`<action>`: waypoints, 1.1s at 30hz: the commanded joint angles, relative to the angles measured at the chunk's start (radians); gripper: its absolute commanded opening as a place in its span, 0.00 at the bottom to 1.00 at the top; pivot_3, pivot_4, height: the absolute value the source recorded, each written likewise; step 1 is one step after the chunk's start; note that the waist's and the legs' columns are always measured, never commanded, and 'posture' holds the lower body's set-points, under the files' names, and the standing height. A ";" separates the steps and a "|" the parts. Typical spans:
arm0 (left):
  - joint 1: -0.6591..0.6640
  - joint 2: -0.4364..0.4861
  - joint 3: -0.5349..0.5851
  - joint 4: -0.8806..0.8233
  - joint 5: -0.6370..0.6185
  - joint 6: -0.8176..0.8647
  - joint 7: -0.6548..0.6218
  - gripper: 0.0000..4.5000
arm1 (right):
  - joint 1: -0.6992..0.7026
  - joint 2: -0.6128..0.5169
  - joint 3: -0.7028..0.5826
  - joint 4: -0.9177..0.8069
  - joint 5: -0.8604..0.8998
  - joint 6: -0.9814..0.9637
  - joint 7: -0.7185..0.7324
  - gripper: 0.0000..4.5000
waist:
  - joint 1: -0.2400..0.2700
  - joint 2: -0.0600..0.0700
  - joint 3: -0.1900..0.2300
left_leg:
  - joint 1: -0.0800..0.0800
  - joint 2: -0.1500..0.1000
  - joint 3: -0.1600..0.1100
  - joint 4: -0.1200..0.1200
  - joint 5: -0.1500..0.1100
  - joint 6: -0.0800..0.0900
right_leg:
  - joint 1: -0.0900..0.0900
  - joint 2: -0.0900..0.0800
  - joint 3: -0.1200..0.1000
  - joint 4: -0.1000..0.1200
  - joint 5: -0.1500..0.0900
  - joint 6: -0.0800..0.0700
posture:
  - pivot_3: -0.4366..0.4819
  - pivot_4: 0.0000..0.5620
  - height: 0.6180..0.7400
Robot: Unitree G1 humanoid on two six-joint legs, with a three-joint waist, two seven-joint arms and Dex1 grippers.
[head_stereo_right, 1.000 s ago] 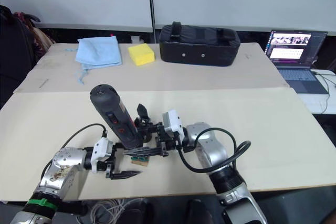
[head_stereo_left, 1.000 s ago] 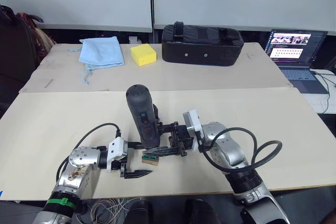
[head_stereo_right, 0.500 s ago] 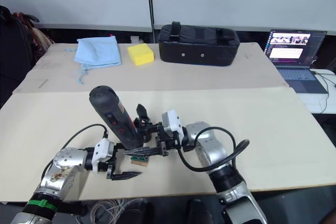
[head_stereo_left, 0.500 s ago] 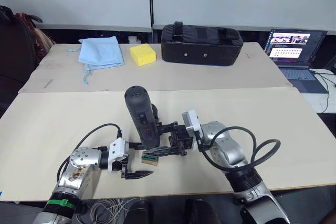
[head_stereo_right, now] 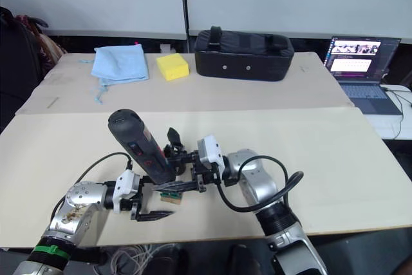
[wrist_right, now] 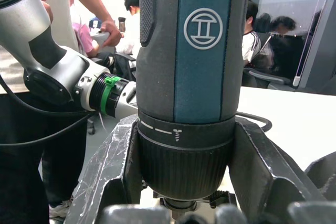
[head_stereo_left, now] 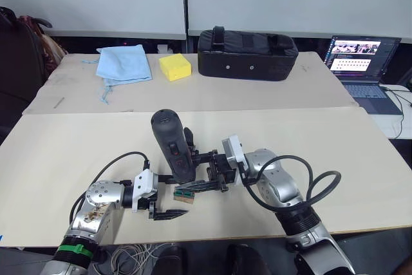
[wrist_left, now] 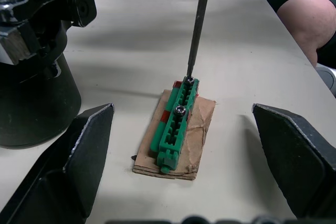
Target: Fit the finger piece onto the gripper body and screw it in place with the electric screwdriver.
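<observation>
The right gripper [wrist_right: 178,203] pinches the electric screwdriver [head_stereo_left: 172,145] low on its thick barrel, near the table's [head_stereo_left: 335,146] front edge. Its bit rests on a screw in a small green block [wrist_left: 175,121]. The left gripper [wrist_left: 184,145] is spread beside it. The screwdriver probably handles heavy, rigid and top-heavy.

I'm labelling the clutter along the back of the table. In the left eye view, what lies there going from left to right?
Blue cloth → yellow block → black zipped case → laptop.
</observation>
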 commanded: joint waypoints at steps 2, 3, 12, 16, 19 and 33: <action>0.015 0.001 -0.020 -0.013 0.009 0.017 0.005 1.00 | -0.006 0.012 -0.005 -0.024 0.015 -0.029 0.003 0.42 | 0.000 0.000 0.000 | 0.000 0.000 0.000 0.000 0.000 0.000 | 0.000 0.000 0.000 0.000 0.000 0.000 | 0.48 0.27 1.00; 0.015 0.001 -0.020 -0.014 0.009 0.018 0.006 1.00 | -0.006 0.012 -0.004 -0.025 0.015 -0.029 0.003 0.42 | 0.000 0.000 0.000 | 0.000 0.000 0.000 0.000 0.000 0.000 | 0.000 0.000 0.000 0.000 0.000 0.000 | 0.48 0.27 1.00; 0.020 0.005 -0.019 -0.024 0.008 0.028 0.012 1.00 | -0.004 0.006 0.006 -0.019 0.006 -0.026 0.003 0.42 | 0.000 0.000 0.000 | 0.000 0.000 0.000 0.000 0.000 0.000 | 0.000 0.000 0.000 0.000 0.000 0.000 | 0.48 0.27 1.00; 0.018 0.007 -0.019 -0.022 0.007 0.029 0.012 1.00 | -0.013 0.006 0.007 -0.001 -0.006 -0.028 0.000 0.42 | 0.000 0.000 0.000 | 0.000 0.000 0.000 0.000 0.000 0.000 | 0.000 0.000 0.000 0.000 0.000 0.000 | 0.48 0.27 1.00; 0.019 0.008 -0.018 -0.023 0.006 0.031 0.013 1.00 | -0.019 0.006 0.007 0.005 -0.005 -0.026 0.007 0.42 | 0.000 0.000 0.000 | 0.000 0.000 0.000 0.000 0.000 0.000 | 0.000 0.000 0.000 -0.001 0.000 0.000 | 0.48 0.27 1.00; 0.024 0.012 -0.014 -0.025 0.006 0.034 0.016 1.00 | -0.019 0.017 0.013 -0.002 0.012 -0.009 0.017 0.42 | -0.001 0.000 0.000 | 0.000 0.000 0.000 -0.001 0.000 0.000 | 0.000 0.000 0.000 -0.001 0.000 0.000 | 0.48 0.27 1.00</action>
